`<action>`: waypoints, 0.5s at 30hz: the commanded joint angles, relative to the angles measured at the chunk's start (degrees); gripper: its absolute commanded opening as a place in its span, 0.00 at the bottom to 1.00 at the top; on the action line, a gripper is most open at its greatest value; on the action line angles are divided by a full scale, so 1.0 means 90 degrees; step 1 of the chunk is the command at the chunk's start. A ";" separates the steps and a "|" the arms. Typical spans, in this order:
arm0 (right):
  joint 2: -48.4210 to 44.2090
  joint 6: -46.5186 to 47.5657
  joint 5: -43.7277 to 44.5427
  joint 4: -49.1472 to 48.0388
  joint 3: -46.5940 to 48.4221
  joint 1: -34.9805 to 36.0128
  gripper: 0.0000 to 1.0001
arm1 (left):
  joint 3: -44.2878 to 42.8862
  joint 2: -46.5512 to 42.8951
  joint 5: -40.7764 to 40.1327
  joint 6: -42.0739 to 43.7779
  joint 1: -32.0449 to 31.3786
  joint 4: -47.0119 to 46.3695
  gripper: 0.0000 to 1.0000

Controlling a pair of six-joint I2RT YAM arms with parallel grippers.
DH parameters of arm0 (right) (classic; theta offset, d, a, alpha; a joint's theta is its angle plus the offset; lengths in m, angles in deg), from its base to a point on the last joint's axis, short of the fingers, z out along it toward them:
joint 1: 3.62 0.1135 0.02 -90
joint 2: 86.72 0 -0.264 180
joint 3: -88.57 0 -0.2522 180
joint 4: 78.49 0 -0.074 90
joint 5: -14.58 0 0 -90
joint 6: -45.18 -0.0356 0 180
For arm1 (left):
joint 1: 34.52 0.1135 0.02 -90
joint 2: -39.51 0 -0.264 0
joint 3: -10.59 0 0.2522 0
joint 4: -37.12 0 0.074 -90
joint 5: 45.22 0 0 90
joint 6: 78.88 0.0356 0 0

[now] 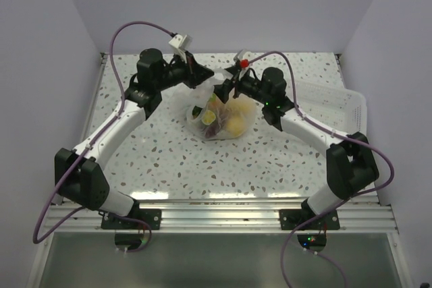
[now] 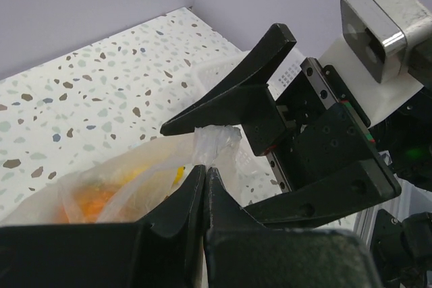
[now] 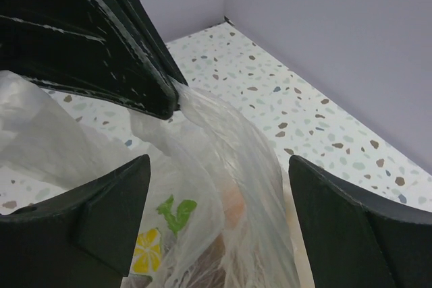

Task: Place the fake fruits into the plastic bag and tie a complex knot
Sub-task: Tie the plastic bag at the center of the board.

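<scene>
The plastic bag (image 1: 217, 126) sits mid-table with the fake fruits (image 1: 236, 123) inside, yellow and orange through the film. My left gripper (image 2: 204, 170) is shut on the bag's bunched whitish neck (image 2: 216, 141). Whether that bunch is tied into a knot I cannot tell. My right gripper (image 3: 219, 161) is open, its fingers (image 3: 118, 200) standing on either side of the stretched bag (image 3: 226, 139) just below the left gripper's pinch. An orange fruit (image 3: 233, 200) and a lemon print show through the plastic. In the top view the two grippers meet above the bag, left gripper (image 1: 206, 77) and right gripper (image 1: 225, 90).
A white slotted tray (image 1: 337, 102) lies at the right edge of the speckled table (image 1: 169, 160). Purple walls close in the back and sides. Both arms arch inward over the table's middle.
</scene>
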 commanded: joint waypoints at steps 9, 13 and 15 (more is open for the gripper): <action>0.0506 -0.0531 0.0459 -0.0495 0.0168 0.0360 0.85 | -0.0320 0.0156 0.0208 -0.0521 -0.0083 -0.0917 0.00; 0.0672 -0.0570 0.0713 -0.0622 0.0099 0.0370 0.76 | -0.0311 0.0058 0.0073 -0.0648 -0.0083 -0.1034 0.00; 0.0711 -0.0618 0.0752 -0.0709 0.0041 0.0379 0.72 | -0.0281 -0.0010 -0.0016 -0.0706 -0.0054 -0.1093 0.00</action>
